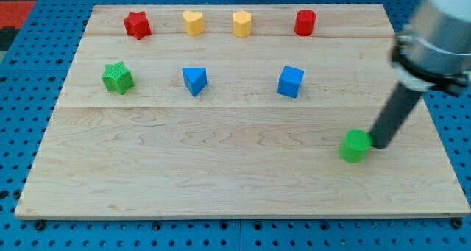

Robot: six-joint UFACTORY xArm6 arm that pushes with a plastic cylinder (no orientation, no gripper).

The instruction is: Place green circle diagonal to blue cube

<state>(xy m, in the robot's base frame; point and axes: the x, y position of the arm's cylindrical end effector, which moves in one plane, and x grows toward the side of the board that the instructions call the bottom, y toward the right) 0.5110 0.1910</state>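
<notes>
My tip (380, 144) has no jaws to open or close; it presses against the green circle (355, 146) from the view's right. The circle sits well below and right of the blue cube (291, 81), probably so a leftward-upward shove brings it nearer the cube's corner

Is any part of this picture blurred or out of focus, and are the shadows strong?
In the camera view, the arm's pale upper body at the view's top right is blurred; my tip and the green circle are blurred too, and the blue cube looks sharp; the light is even, the shadows under the blocks short and soft.
</notes>
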